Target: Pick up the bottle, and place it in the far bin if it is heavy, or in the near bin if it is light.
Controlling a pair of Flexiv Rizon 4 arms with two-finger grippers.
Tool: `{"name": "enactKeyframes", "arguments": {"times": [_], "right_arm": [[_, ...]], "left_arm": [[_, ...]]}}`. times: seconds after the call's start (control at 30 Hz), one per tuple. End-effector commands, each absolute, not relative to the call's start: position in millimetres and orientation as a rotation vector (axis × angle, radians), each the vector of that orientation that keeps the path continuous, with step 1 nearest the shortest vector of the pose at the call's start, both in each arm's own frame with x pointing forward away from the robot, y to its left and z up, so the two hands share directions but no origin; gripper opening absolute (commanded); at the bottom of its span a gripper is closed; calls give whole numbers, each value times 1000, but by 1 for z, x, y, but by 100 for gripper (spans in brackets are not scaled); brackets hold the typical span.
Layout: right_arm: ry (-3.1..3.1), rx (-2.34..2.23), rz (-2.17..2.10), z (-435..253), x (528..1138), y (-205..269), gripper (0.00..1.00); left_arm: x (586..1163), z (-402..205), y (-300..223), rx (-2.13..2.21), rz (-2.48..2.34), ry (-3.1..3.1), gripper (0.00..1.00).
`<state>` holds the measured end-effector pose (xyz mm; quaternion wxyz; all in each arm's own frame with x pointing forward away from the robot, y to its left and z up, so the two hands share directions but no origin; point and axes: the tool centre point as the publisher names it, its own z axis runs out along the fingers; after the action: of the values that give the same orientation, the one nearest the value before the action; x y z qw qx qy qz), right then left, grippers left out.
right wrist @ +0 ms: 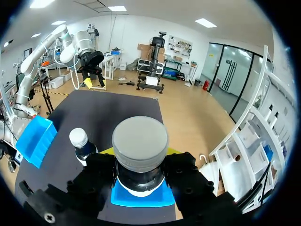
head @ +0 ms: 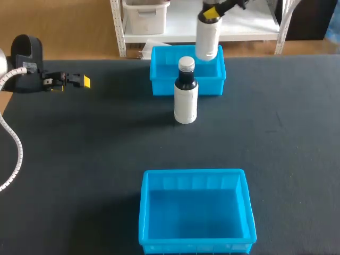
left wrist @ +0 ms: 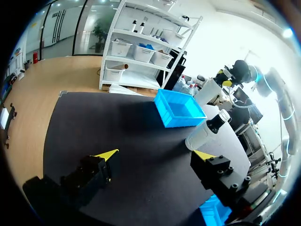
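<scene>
My right gripper (head: pixel 210 13) is shut on a white bottle (head: pixel 207 38) with a grey cap (right wrist: pixel 140 140), and holds it upright just above the far blue bin (head: pixel 159 71). In the right wrist view the bin's floor (right wrist: pixel 141 197) shows directly under the bottle. A second white bottle (head: pixel 186 94) with a dark neck stands on the table in front of that bin and also appears beside the held one (right wrist: pixel 81 143). The near blue bin (head: pixel 154 212) lies empty at the table's front. My left gripper (head: pixel 79 81) is open at the far left, holding nothing (left wrist: pixel 155 155).
The table is a dark mat (head: pixel 85 159). The standing bottle (left wrist: pixel 207 133) lies ahead of my left gripper, with the far bin (left wrist: pixel 178 109) beyond it. A white cable (head: pixel 13 143) from my left arm hangs over the table's left edge.
</scene>
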<state>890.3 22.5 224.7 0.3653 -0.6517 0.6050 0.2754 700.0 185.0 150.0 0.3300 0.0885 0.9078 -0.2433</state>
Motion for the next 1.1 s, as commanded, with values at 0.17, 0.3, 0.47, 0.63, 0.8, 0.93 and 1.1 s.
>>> {"name": "enactKeyframes", "arguments": {"times": [0.17,0.3,0.47,0.63,0.8,0.93,1.1], "right_arm": [[1488,-1871,926,213,904,58,0],[1466,-1898,956,205,907,73,0],[1443,-1923,990,196,911,87,0],[1426,-1944,1028,187,914,100,0],[1428,-1962,1074,176,917,111,0],[1446,-1972,1116,168,921,117,0],[1474,-1977,1178,159,926,121,0]], "left_arm": [[700,150,185,231,-636,2374,100],[700,150,185,231,-636,2374,100],[700,150,185,231,-636,2374,100],[700,150,185,231,-636,2374,100],[700,150,185,231,-636,2374,100],[700,150,185,231,-636,2374,100],[700,150,185,231,-636,2374,100]]}}
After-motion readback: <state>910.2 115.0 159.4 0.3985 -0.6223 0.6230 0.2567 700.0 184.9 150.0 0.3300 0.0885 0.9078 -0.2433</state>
